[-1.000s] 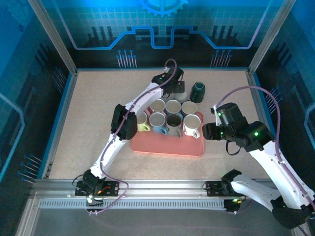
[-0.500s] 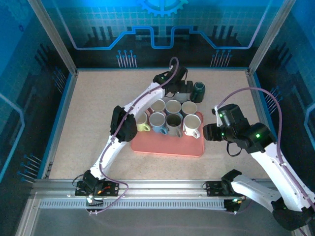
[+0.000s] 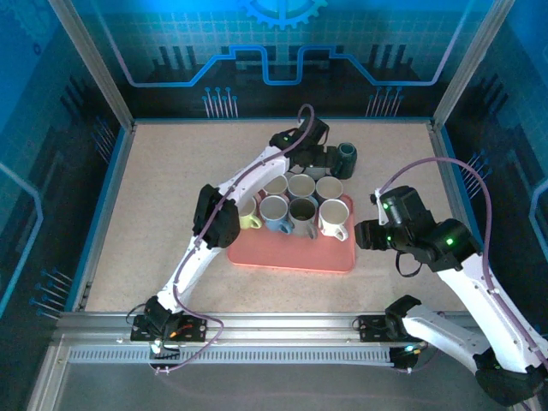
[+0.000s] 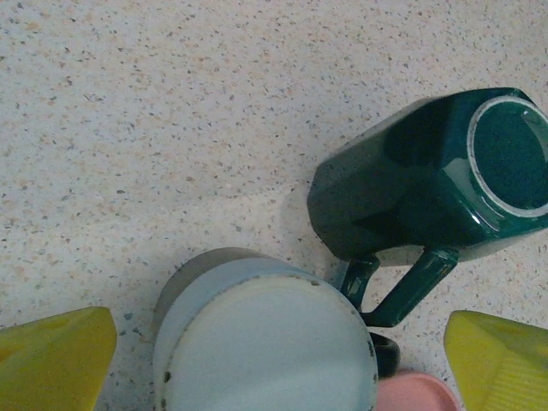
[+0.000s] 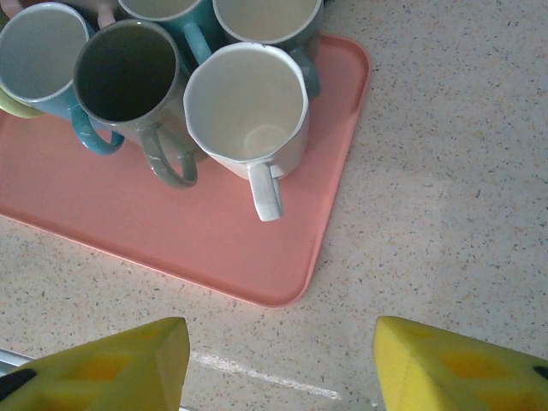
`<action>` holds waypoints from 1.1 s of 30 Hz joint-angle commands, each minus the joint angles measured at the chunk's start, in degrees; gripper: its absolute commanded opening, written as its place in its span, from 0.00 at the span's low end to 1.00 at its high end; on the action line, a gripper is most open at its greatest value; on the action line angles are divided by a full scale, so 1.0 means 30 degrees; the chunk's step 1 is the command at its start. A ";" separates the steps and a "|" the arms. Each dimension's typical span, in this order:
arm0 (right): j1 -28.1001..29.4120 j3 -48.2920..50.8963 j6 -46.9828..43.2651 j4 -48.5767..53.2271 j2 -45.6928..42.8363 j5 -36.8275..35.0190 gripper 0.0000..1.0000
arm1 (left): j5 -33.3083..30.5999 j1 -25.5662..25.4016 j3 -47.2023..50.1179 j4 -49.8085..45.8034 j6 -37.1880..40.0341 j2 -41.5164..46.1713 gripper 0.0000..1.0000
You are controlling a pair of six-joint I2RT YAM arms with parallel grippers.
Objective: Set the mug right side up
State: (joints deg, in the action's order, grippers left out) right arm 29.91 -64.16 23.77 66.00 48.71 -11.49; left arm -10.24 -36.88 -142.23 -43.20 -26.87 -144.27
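- Approach step: left hand [image 3: 323, 156], fingers wide apart, hovers over upturned grey mug [image 4: 265, 351]; upturned green mug [image 4: 428, 171] just beside, on worktop [image 4: 171, 128] beyond tray [image 5: 214, 248].
- Right hand [image 5: 278, 351] apart, empty.
- Next, likely: descend, clamp, flip.

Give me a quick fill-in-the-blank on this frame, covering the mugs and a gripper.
The green mug stands ____ on the table.
The left gripper, beside it, has its jaws ____.
The white mug sits on a ____ tray.
Missing words: upside down; open; pink.
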 commanded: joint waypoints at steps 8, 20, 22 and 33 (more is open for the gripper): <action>-0.0259 0.0462 0.0227 0.0354 -0.0500 0.0020 0.60 | -0.0892 -0.0135 0.0239 -0.0717 0.0198 -0.0867 0.98; -0.0276 0.0820 0.0208 0.0090 -0.0482 0.0070 0.60 | -0.0666 -0.0047 0.0199 -0.0865 0.0180 -0.1313 0.79; -0.0288 0.0819 0.0193 0.0089 -0.0518 0.0047 0.60 | -0.0677 0.0013 0.0147 -0.0834 0.0146 -0.1362 0.73; -0.0315 0.0692 0.0433 -0.0220 -0.0391 -0.0051 0.60 | -0.2454 0.0694 -0.0678 -0.1076 0.0676 -0.0562 0.51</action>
State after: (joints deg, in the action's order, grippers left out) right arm 29.82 -61.91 23.99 65.93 47.59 -11.51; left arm -14.06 -36.47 -142.34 -43.99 -26.35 -147.44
